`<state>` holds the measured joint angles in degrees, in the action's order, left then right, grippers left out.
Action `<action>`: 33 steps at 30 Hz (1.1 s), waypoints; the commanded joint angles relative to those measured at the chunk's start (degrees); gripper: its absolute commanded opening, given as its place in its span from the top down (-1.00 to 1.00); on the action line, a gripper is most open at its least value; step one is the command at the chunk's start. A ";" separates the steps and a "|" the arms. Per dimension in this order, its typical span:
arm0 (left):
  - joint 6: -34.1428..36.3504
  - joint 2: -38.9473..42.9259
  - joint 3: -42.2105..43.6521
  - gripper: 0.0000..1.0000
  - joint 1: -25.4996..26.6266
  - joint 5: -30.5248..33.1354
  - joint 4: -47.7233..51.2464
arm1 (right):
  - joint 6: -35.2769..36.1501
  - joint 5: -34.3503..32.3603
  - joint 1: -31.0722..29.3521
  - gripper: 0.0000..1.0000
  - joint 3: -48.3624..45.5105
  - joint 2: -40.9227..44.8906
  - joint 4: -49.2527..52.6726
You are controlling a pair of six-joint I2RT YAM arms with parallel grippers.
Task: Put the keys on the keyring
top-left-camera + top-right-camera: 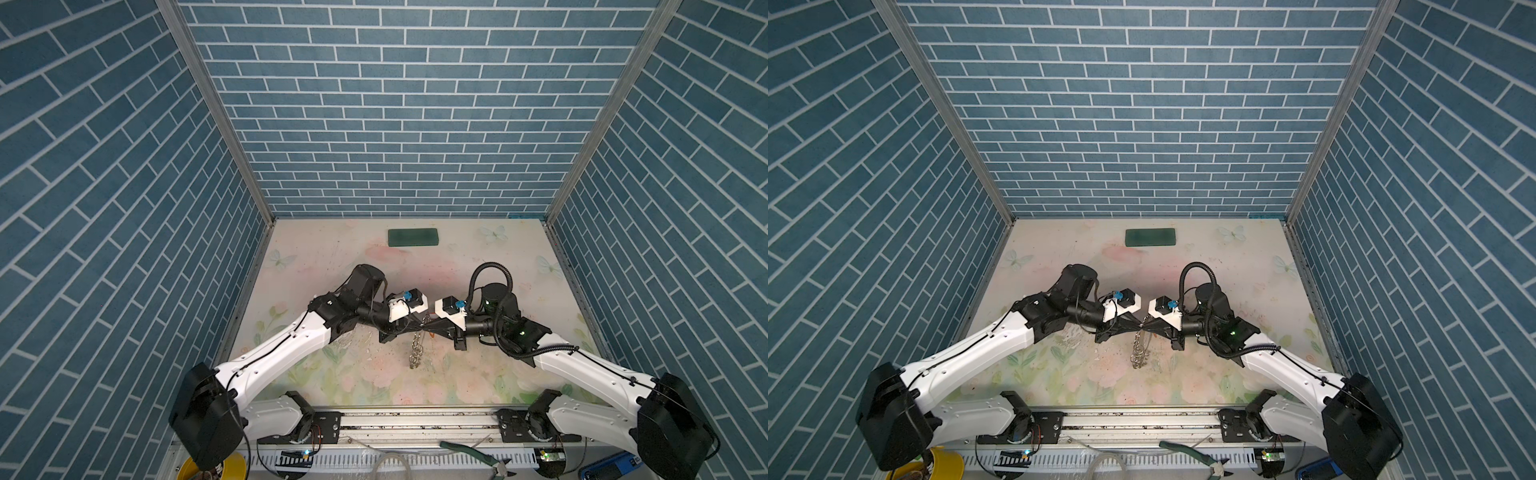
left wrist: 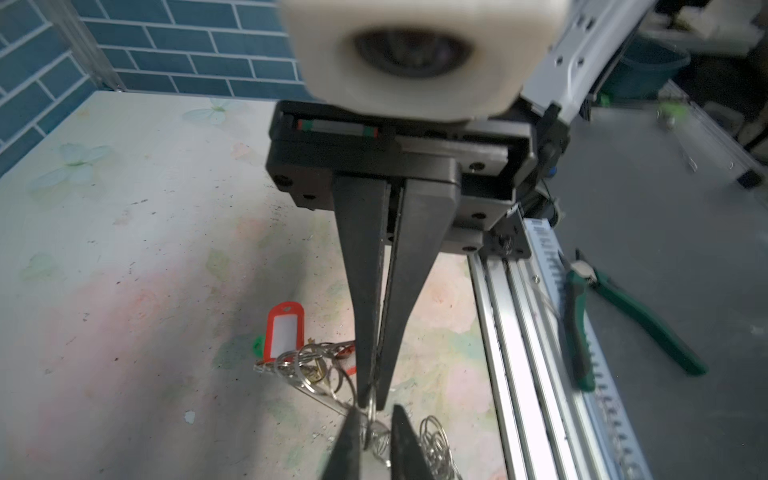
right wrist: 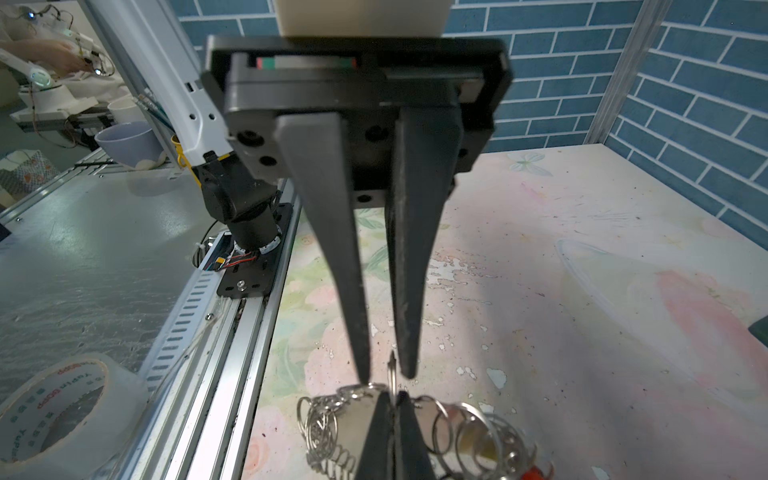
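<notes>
Above the middle of the table, in both top views, my left gripper and right gripper meet tip to tip. The keyring hangs from them as a bunch of silver split rings. The right gripper is shut on one upright split ring. My left gripper is open, its fingers either side of that ring. A red-tagged key and a green tag hang among the rings. The dark hoop is not clearly seen.
A dark green block lies near the back wall. The metal rail runs along the table's front edge, with green-handled pliers beyond it. A tape roll sits off the table on that side.
</notes>
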<state>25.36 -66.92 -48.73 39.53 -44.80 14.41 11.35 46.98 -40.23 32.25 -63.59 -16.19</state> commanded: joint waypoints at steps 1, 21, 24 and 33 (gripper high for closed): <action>-7.83 5.53 6.08 0.34 -1.70 -0.74 -16.34 | -9.46 2.34 2.61 1.00 -3.71 0.80 -13.99; -18.37 4.83 15.43 0.33 -6.22 -8.95 -35.21 | -24.11 7.16 2.54 1.00 -10.91 -7.31 -50.90; -18.40 5.01 17.35 0.32 -6.22 -12.26 -39.73 | -23.76 7.18 2.01 1.00 -10.89 -7.99 -51.93; -18.77 4.17 16.75 0.47 -6.22 -13.72 -39.92 | -23.78 8.09 -0.10 1.00 -9.84 -11.21 -55.04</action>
<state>6.96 -62.30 -31.46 33.61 -56.34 -24.08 -10.76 53.78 -39.70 22.33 -74.13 -65.25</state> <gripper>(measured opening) 0.274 0.041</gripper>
